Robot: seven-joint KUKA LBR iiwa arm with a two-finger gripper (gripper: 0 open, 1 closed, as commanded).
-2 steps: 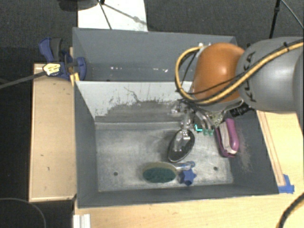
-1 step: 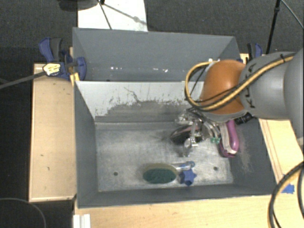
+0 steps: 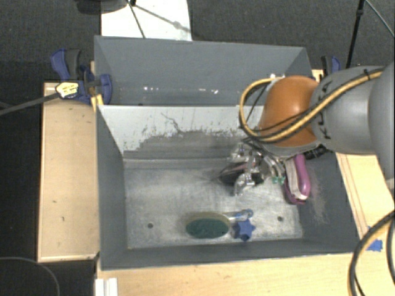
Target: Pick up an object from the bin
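The gripper [image 3: 248, 176] sits low; I can't tell its grip. A purple handle [image 3: 297, 179] lies just beside it, running front to back.

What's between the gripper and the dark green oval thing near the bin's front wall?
Bare grey bin floor, as the camera view shows, between the gripper and the green oval. The blue piece lies beside the oval, off that line.

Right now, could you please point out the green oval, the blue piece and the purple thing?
green oval [image 3: 207, 227], camera view, middle of its top.
blue piece [image 3: 244, 229], camera view, its star-shaped end.
purple thing [image 3: 300, 181], camera view, middle of its long body.
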